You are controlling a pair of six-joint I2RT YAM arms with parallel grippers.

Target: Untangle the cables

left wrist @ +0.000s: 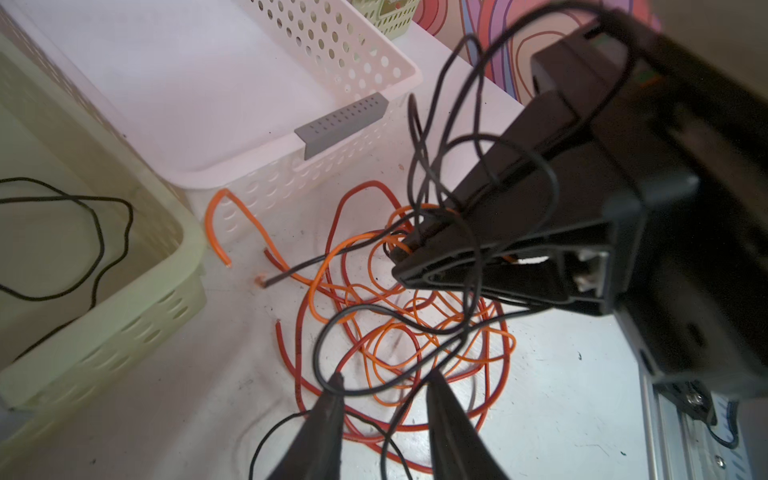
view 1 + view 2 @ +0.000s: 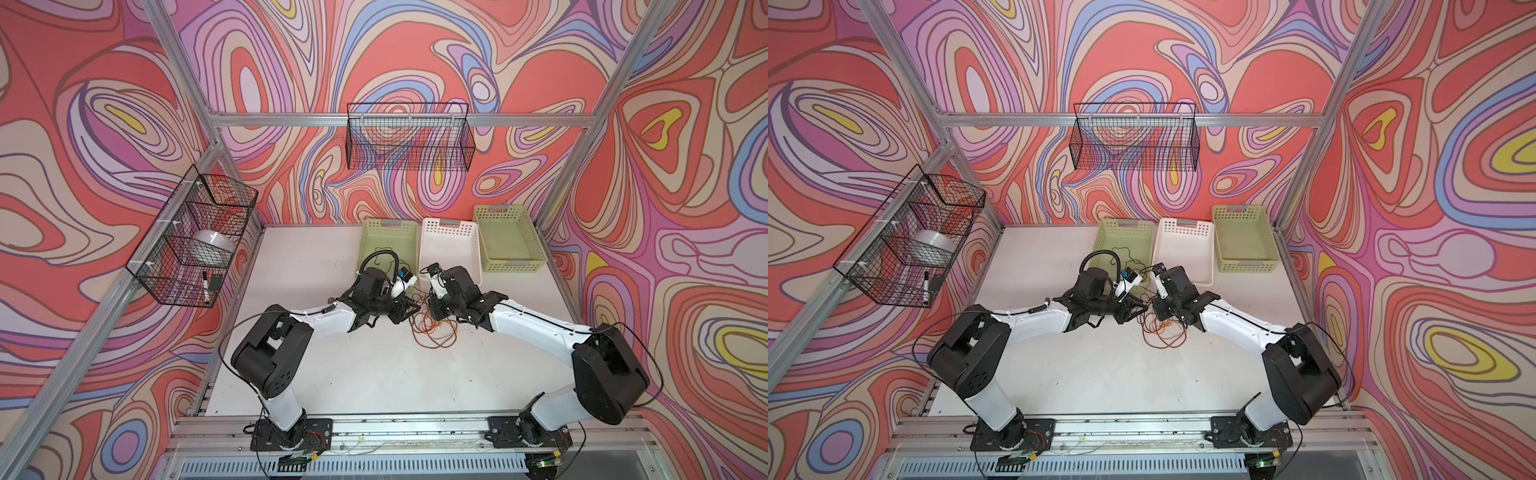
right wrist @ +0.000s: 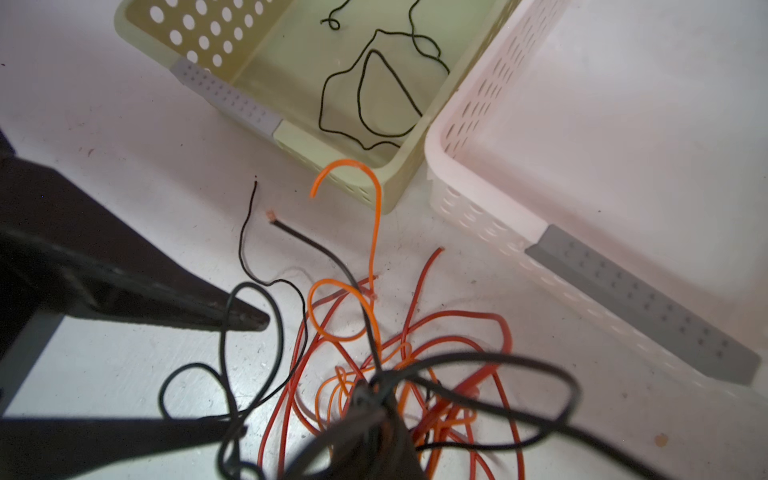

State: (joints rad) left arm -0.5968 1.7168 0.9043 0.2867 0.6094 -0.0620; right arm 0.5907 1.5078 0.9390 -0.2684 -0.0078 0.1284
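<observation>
Orange, red and black cables lie knotted on the counter between my arms; one dark cable lies sorted in the green basket. Right jaws clenched on the knot; left jaws parted around a black loop

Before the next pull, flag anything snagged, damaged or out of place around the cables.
A thin black cable is looped over the body of the right gripper, whose jaws are shut on the tangled cables; pulling could snag it. Nothing looks spilled or broken.
</observation>
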